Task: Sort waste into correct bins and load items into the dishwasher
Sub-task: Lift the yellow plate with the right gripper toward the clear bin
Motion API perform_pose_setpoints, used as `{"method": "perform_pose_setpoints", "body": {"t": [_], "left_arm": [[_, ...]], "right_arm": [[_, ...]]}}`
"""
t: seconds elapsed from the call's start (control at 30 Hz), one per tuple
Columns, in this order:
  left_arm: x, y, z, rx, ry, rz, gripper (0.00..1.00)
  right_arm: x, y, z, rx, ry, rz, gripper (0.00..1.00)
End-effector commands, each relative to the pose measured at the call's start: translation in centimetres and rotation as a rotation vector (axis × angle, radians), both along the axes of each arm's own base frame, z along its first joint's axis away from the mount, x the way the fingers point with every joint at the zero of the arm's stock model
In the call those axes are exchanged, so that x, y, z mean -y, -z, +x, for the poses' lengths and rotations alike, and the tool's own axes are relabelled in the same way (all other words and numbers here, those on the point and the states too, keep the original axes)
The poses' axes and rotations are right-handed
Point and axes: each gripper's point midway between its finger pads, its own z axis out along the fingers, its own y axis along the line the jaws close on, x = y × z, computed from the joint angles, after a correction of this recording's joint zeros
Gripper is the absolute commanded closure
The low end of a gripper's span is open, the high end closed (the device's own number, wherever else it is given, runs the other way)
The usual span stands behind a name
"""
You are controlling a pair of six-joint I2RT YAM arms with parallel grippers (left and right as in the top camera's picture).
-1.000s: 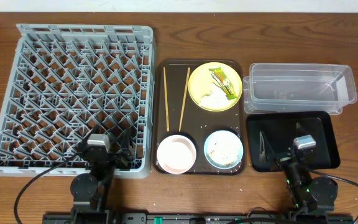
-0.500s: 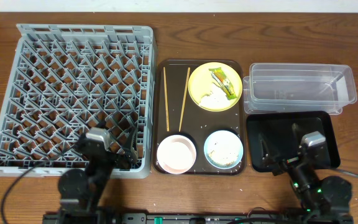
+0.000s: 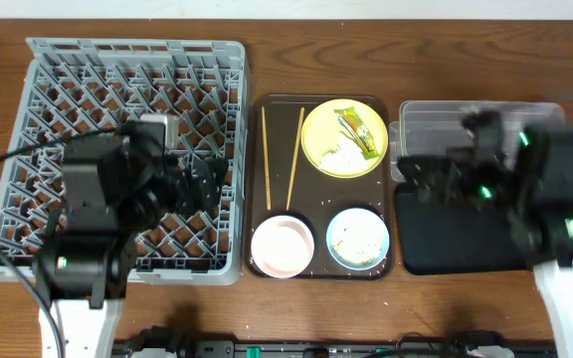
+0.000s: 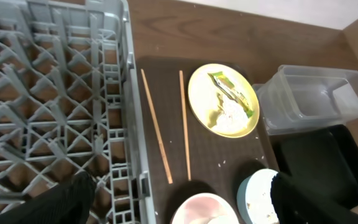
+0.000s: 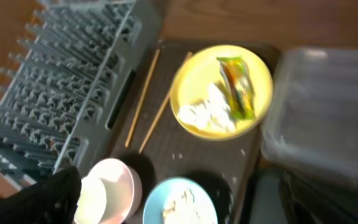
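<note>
Just brown wooden table [image 3: 316, 60] under grey rack [image 3: 137, 47]

1. This looks like a robot lab bench: a plain wooden desk [image 3: 267, 60] with a pale wall [image 3: 366, 8] at 12 o'clock.
2. Dining props sit in a row: grey dish rack [image 3: 137, 48] at 9 o'clock, brown tray [image 3: 279, 149] in the centre, clear tub [image 3: 431, 124] and black tray [image 3: 456, 239] at 3 o'clock.
3. A dark mounting rail [image 3: 316, 350] runs along 6 o'clock.

item 1: dark brown serving tray [image 3: 313, 195], flat, between left gripper [image 3: 205, 182] and right gripper [image 3: 424, 171] | item 2: brown wooden table [image 3: 316, 60], beneath both
</note>
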Motion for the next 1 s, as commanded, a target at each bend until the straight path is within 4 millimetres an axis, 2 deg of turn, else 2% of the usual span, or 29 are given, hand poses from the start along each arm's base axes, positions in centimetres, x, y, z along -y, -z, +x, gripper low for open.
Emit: {"method": "perform_pose_setpoints", "body": {"t": [0.0,0.1,0.2,0.23,0.3,0.43,0.47,0.53,0.67,0.7,0.73,0.77,0.83,0.93,0.97], "left_arm": [[1.3,-0.6,0.0,-0.019,0.058,-0.053,0.09],[1.3,-0.4,0.2,-0.025,0.057,-0.052,0.09],[1.3,-0.3,0.2,-0.027,0.057,-0.052,0.09],[1.3,-0.3,0.2,-0.028,0.057,-0.052,0.09],[1.3,-0.3,0.2,-0.028,0.057,-0.052,0.09],[1.3,-0.3,0.2,-0.028,0.057,-0.052,0.09],[1.3,-0.3,0.2,-0.028,0.057,-0.052,0.09],[1.3,-0.3,0.2,-0.027,0.057,-0.052,0.09],[1.3,-0.3,0.2,-0.028,0.057,-0.052,0.09],[1.3,-0.3,0.2,-0.028,0.057,-0.052,0.09],[1.3,-0.3,0.2,-0.028,0.057,-0.052,0.09],[1.3,-0.3,0.2,-0.028,0.057,-0.052,0.09],[1.3,-0.3,0.2,-0.027,0.057,-0.052,0.09],[1.3,-0.3,0.2,-0.028,0.057,-0.052,0.09],[1.3,-0.3,0.2,-0.028,0.057,-0.052,0.09]], "right_arm": [[-3.2,-0.1,3.6,0.015,-0.162,-0.158,0.01],[-6.5,-0.7,6.5,0.077,-0.25,-0.149,0.01],[-8.9,-0.2,8.7,0.114,-0.295,-0.115,0.01],[-9.3,1.1,10.2,0.104,-0.262,-0.121,0.01],[-8.9,3.6,11.9,0.041,-0.171,-0.15,0.01],[-8.5,9.0,14.0,-0.055,-0.097,-0.224,0.01],[-8.7,10.0,14.4,-0.068,-0.101,-0.228,0.05],[-9.0,12.2,15.1,-0.093,-0.103,-0.238,0.28],[-9.7,16.1,16.0,-0.134,-0.104,-0.26,0.33],[-9.6,17.3,16.3,-0.146,-0.094,-0.284,0.38],[-9.3,18.3,16.4,-0.158,-0.083,-0.309,0.48],[-9.1,19.3,16.5,-0.168,-0.071,-0.333,0.52],[-8.6,21.9,16.7,-0.198,-0.055,-0.381,0.51],[-8.6,24.1,16.8,-0.222,-0.055,-0.395,0.5],[-8.5,24.6,17.0,-0.225,-0.045,-0.399,0.59]]}}
